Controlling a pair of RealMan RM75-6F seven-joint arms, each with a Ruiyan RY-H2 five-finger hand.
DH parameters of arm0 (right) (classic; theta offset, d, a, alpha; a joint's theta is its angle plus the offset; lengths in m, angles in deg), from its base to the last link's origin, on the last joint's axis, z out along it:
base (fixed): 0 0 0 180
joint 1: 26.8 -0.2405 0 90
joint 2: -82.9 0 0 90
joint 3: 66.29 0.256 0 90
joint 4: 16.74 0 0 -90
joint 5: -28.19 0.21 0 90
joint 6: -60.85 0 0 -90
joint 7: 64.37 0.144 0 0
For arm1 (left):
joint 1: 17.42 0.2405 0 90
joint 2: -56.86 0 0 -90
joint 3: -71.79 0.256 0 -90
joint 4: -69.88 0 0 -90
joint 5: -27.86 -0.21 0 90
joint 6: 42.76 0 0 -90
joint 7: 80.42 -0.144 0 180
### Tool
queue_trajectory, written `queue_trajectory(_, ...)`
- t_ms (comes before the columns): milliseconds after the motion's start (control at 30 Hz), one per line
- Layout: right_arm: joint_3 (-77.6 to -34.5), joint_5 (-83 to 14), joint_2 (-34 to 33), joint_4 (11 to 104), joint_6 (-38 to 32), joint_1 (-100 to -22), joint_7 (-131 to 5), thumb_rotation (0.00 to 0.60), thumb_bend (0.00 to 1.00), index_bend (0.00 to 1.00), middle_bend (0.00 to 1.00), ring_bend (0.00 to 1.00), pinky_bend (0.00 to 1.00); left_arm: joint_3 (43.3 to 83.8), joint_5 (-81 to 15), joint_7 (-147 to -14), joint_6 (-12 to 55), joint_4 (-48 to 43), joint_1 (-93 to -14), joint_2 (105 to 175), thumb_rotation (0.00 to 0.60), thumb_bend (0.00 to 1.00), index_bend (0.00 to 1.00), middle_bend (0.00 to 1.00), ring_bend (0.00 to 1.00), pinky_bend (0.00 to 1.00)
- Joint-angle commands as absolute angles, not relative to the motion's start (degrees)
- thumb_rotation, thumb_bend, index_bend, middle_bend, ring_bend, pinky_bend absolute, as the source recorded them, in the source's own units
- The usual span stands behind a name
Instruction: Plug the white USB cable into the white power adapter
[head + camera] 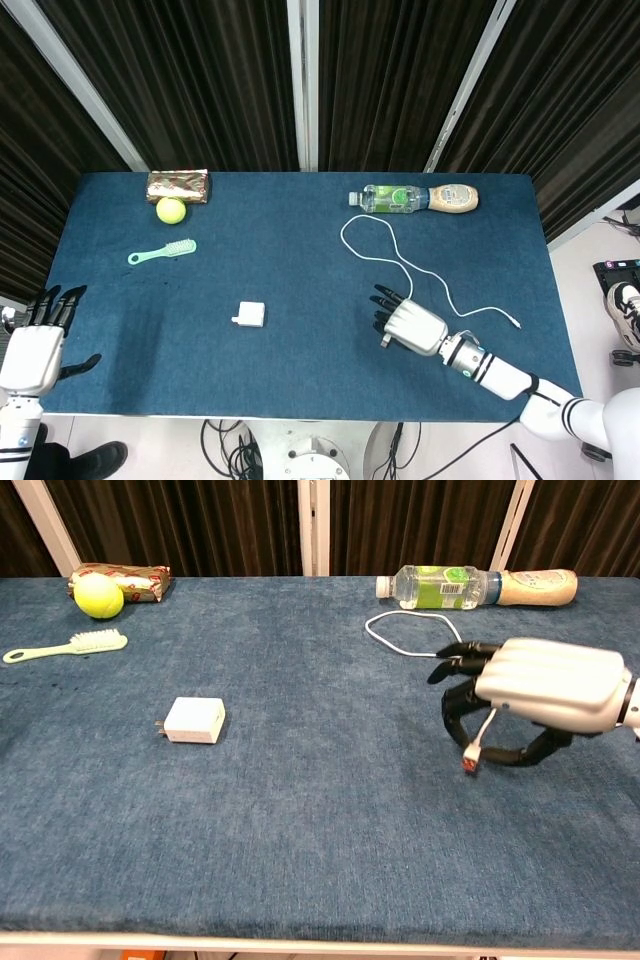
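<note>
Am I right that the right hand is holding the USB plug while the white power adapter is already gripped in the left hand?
Not quite. The right hand holds the USB plug, but the white power adapter lies free on the table, as the chest view shows; the left hand holds nothing.

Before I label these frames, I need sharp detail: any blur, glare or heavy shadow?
Head view: even light, sharp, cable thin but clear. Chest view: right hand and its plug blurred by motion, only a soft shadow beside the adapter.
</note>
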State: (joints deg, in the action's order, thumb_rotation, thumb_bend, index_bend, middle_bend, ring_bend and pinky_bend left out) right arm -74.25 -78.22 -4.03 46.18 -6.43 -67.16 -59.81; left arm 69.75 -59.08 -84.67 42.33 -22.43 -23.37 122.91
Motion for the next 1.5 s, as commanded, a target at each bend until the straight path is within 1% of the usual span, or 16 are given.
queue_trajectory(33, -73.1, -77.0, -2.9, 47.8, -6.8, -67.1, -60.3, 0.600, 0.43, 0.60, 0.44, 0.21, 0.06, 69.4, -59.7, -85.1, 41.6, -22.5, -24.3, 122.4, 0.600, 0.05, 0.06, 0.10, 0.00, 0.00)
queue_trajectory(133, -72.2, -75.6, -1.8, 49.5, -6.7, -66.9, -60.6, 0.600, 0.44, 0.60, 0.48, 0.25, 0.08, 69.3, -61.0, -85.7, 40.3, -22.9, -25.8, 122.1, 0.600, 0.05, 0.06, 0.10, 0.00, 0.00)
queue_trajectory(300, -71.2, -73.3, -0.5, 51.5, -6.6, -66.1, -60.9, 0.600, 0.45, 0.62, 0.52, 0.27, 0.10, 68.9, -63.3, -85.7, 37.3, -23.3, -29.1, 121.7, 0.600, 0.05, 0.06, 0.10, 0.00, 0.00)
queue_trajectory(500, -70.5, -71.5, 0.6, 52.6, -6.9, -64.8, -61.2, 0.600, 0.45, 0.62, 0.53, 0.27, 0.10, 67.8, -65.4, -85.4, 31.2, -24.2, -34.8, 121.2, 0.600, 0.05, 0.06, 0.10, 0.00, 0.00)
queue_trajectory(667, -69.5, -70.4, 1.5, 53.2, -7.8, -64.1, -61.1, 0.600, 0.45, 0.63, 0.53, 0.28, 0.10, 66.6, -66.3, -84.6, 22.1, -25.0, -42.3, 122.1, 0.600, 0.05, 0.06, 0.10, 0.00, 0.00)
queue_trajectory(800, -67.6, -69.7, 3.3, 54.8, -9.5, -64.0, -61.8, 0.600, 0.45, 0.63, 0.53, 0.28, 0.10, 65.6, -65.4, -83.6, 13.6, -25.3, -48.9, 124.9, 0.600, 0.05, 0.08, 0.10, 0.00, 0.00)
queue_trajectory(967, -65.1, -68.7, 7.6, 59.1, -11.4, -63.8, -63.9, 0.600, 0.45, 0.63, 0.53, 0.28, 0.10, 64.2, -61.5, -83.7, 4.1, -23.0, -56.0, 130.6, 0.600, 0.08, 0.14, 0.16, 0.07, 0.00)
queue_trajectory(1100, -64.3, -68.1, 10.3, 61.8, -12.6, -62.9, -65.1, 0.600, 0.45, 0.63, 0.53, 0.28, 0.10, 63.4, -54.5, -88.3, -2.4, -20.8, -59.5, 133.9, 0.600, 0.10, 0.18, 0.16, 0.07, 0.00)
queue_trajectory(1300, -64.5, -67.6, 11.5, 62.4, -12.9, -61.6, -64.9, 0.600, 0.46, 0.64, 0.53, 0.28, 0.10, 63.7, -46.1, -94.4, -4.9, -19.6, -61.4, 136.1, 0.600, 0.15, 0.23, 0.19, 0.12, 0.00)
queue_trajectory(1500, -64.8, -67.7, 11.0, 61.4, -13.0, -60.8, -63.8, 0.600, 0.46, 0.64, 0.53, 0.28, 0.10, 64.4, -39.9, -98.1, -4.6, -17.8, -62.6, 138.1, 0.600, 0.16, 0.24, 0.20, 0.12, 0.00)
